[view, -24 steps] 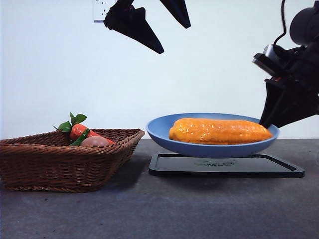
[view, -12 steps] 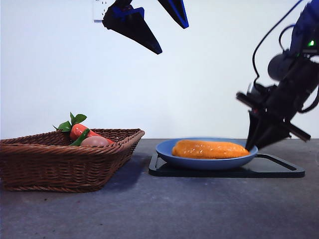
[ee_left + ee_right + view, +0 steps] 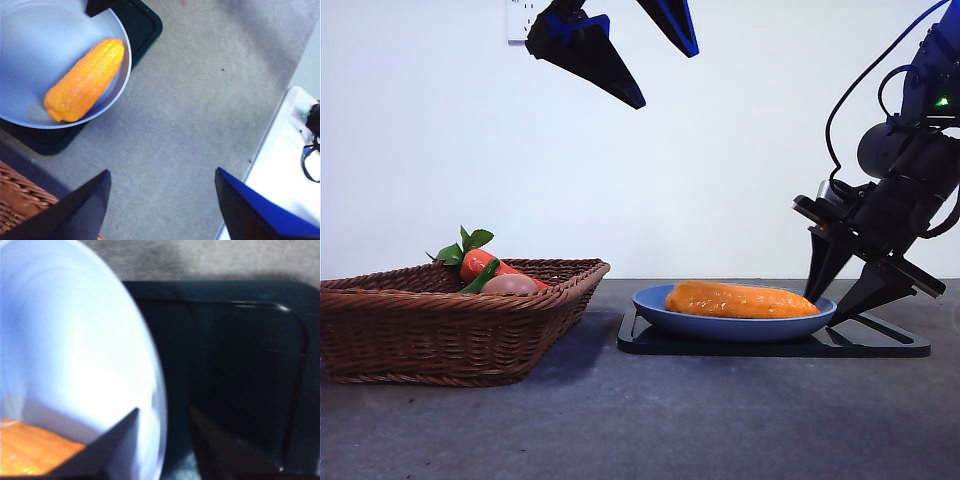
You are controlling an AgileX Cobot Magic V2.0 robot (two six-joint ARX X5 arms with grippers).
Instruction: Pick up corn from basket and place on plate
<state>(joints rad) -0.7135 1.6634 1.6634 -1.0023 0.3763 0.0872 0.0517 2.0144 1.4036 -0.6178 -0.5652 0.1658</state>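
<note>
The orange-yellow corn [image 3: 740,298] [image 3: 85,80] [image 3: 30,450] lies lengthwise in the light-blue plate [image 3: 730,325] [image 3: 30,50] [image 3: 75,340], which rests on a black tray [image 3: 770,347]. My right gripper [image 3: 822,310] [image 3: 164,410] is down at the plate's right rim, open, one jaw inside the rim and one outside. High above, between basket and plate, my left gripper [image 3: 668,78] [image 3: 160,200] hangs open and holds nothing. To the left stands the brown wicker basket [image 3: 450,320] [image 3: 15,200].
In the basket lie a red vegetable with green leaves [image 3: 480,262] and a pinkish-brown rounded item [image 3: 510,284]. The tray [image 3: 235,365] reaches past the plate on the right. Grey tabletop [image 3: 640,420] stretches in front.
The plate with the corn has come down from the air onto the black tray. The right gripper came down with it, and its jaws have spread apart at the rim. The left gripper stayed put.
</note>
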